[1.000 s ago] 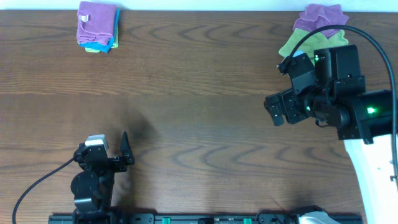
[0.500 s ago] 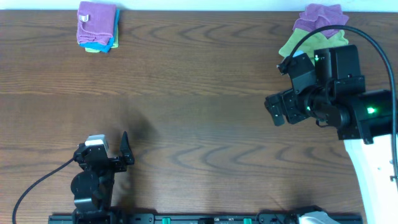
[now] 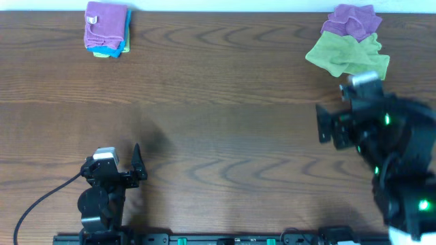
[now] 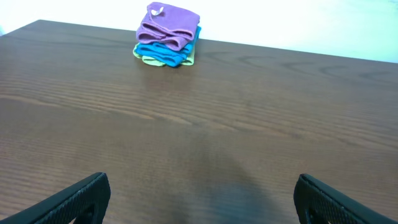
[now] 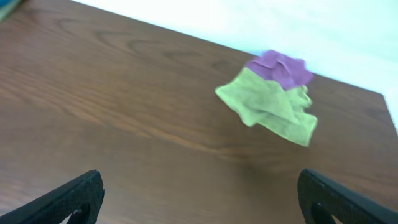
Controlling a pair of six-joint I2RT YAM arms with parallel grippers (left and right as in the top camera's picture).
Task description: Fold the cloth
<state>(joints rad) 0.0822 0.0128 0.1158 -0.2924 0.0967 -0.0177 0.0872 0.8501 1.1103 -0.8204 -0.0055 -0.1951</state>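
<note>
Inspecting: green cloth (image 3: pixel 346 56) lies crumpled at the far right corner of the table (image 3: pixel 218 102), overlapping a purple cloth (image 3: pixel 351 20). Your right gripper (image 5: pixel 199 190) hangs nearby, jaws apart and empty; left gripper (image 4: pixel 199 190) likewise. Pinch a free green edge only, clear of the purple.

A folded stack (image 3: pixel 107 28) sits far left on the table (image 3: pixel 218 122); two loose cloths (image 3: pixel 347 54) lie far right, overlapping.

Robotics lab, wood-grain table (image 3: pixel 225 88), robot arm (image 3: pixel 102 197)
</note>
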